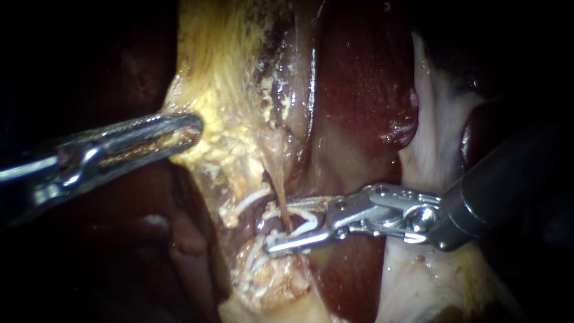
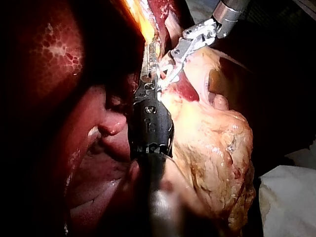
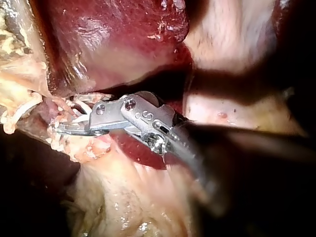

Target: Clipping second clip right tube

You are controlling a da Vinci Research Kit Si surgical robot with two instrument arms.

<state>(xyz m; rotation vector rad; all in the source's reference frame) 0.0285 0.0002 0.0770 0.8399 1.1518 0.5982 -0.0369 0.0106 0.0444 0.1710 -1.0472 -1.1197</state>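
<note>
Steel-grey against the dark, the left instrument's end effector [image 1: 190, 128] lay well to the left of the thin tan tube [image 1: 278, 196] and higher than it. Its two jaws were almost together on the edge of the yellow fatty tissue [image 1: 224, 128], which it appeared to pinch and hold out to that side. Its shaft came in nearly level, pointing toward the tube but ending far short of it. Just left of the tube a white clip [image 1: 246, 201] showed among frayed strands. The tube ran down from the yellow tissue with a slight slant to the right, so its long axis stood nearly square to the right instrument [image 1: 278, 227], plainly the nearer of the two. That instrument's end effector stood open, and the tube passed through the clear gap between the jaws. The lower jaw's tip reached past the tube to its left; the upper one ended about at it. A white strip lay in the gap just right of the tube, and I could not tell whether it was a clip carried in the jaws. Up and to the right of the tube lay the dark red liver [image 1: 359, 84], and below it the shaft rose away to the right. By my judgement, closing would need both tips beyond the tube and clear of the white clip.
</note>
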